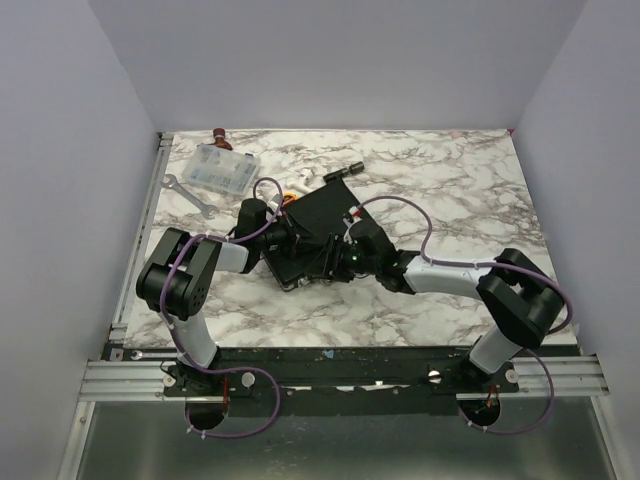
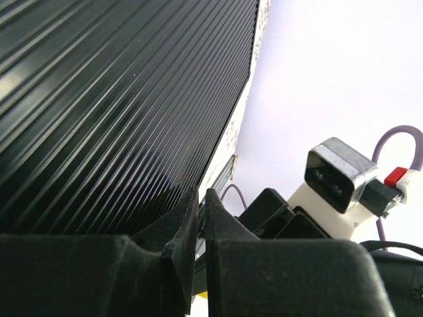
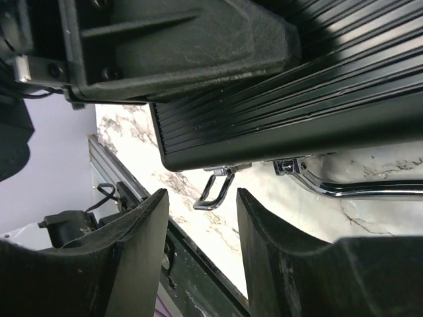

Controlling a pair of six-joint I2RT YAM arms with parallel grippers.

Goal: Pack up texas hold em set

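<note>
From above, the case (image 1: 318, 215) appears to lie shut on the worktop (image 1: 450, 180). My left gripper (image 1: 283, 238) and right gripper (image 1: 345, 258) are both at its near edge, and a clear box (image 1: 222, 168) and a wrench (image 1: 190, 193) lie off its far left corner. My left wrist view shows that gripper pinched closed with nothing visible between the fingers, its tips right beside the case's ribbed shell. My right wrist view shows that gripper partly open and empty. A latch (image 3: 215, 188) hangs loose from the case edge just past it, and the handle (image 3: 370, 190) is alongside. I judge the case stiff, heavy with chips, and slick on its ribs, so I would take it by the handle or an edge, not the flat lid.
</note>
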